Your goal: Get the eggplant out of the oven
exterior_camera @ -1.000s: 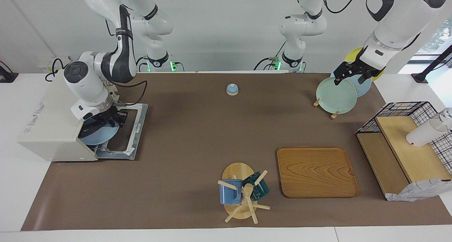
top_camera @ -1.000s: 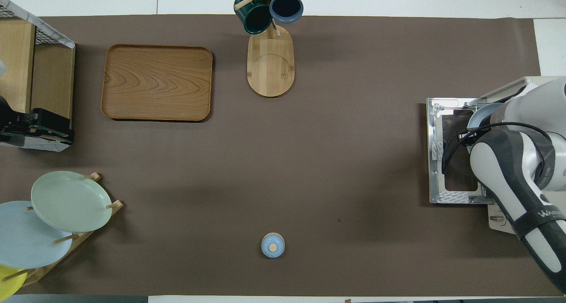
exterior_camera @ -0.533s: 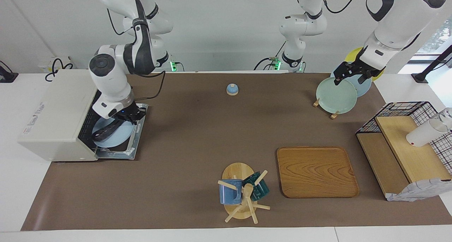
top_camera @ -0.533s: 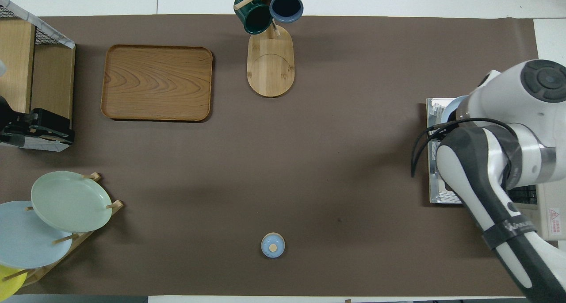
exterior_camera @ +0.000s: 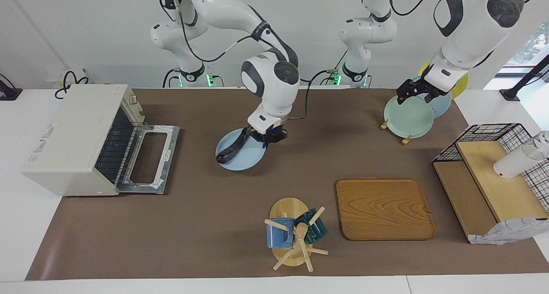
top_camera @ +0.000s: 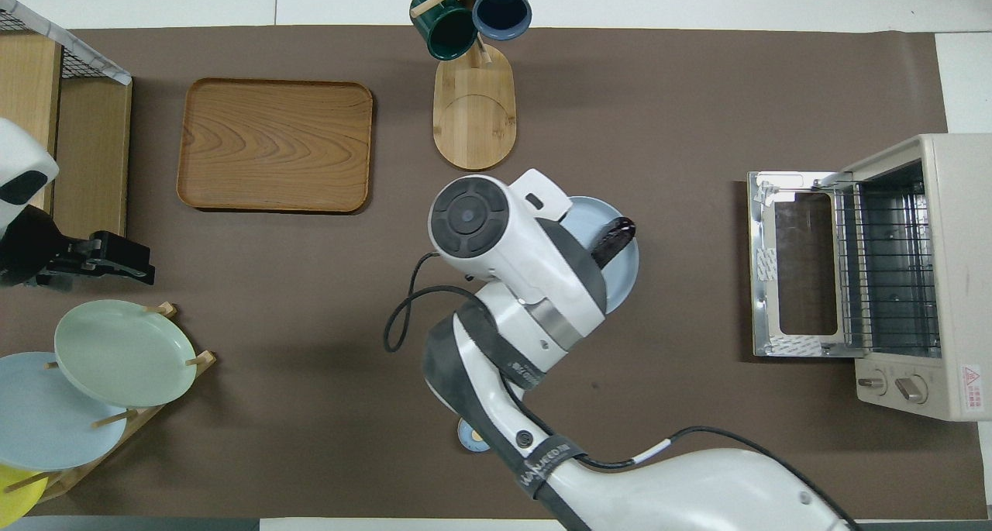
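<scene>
The right gripper (exterior_camera: 266, 136) is clenched on the rim of a light blue plate (exterior_camera: 246, 159), holding it over the middle of the brown mat (exterior_camera: 206, 208). The eggplant (exterior_camera: 230, 148) lies on that plate, out of the oven (exterior_camera: 73, 135), which stands at the right arm's end of the table with its door (exterior_camera: 150, 159) folded down open. The left gripper (exterior_camera: 411, 91) waits over the green plate (exterior_camera: 405, 116) in the plate rack; its fingers are wide open.
</scene>
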{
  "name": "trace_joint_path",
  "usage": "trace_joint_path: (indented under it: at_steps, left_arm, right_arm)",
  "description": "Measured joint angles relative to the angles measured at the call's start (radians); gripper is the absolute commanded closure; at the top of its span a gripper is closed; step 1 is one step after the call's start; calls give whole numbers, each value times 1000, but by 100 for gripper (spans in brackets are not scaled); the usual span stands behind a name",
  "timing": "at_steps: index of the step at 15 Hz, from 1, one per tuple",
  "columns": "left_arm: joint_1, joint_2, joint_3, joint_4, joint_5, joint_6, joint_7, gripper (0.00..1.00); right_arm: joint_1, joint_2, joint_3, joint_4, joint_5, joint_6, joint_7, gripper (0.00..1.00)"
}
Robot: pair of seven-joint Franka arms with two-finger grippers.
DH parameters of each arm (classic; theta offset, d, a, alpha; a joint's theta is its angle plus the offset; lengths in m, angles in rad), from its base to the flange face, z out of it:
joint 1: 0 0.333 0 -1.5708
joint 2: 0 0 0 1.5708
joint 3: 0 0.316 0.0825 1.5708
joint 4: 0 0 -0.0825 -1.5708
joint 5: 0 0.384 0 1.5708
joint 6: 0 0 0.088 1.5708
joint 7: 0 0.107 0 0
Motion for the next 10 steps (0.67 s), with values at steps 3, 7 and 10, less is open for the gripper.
trace_joint_path:
  at_steps: [3,7,10]
  left_arm:
    - [1,-67,0,-127,0,62,0,0]
    - [18,-126,3,-243,0,137,0,0]
    - [36,-143,4,-320,0,221,0,0]
  right_arm:
    - [32,46,16,29,43,101,23,100]
    - [81,50,19,0,96,211,136,93]
    - [66,53,16,-3,123,270,148,46]
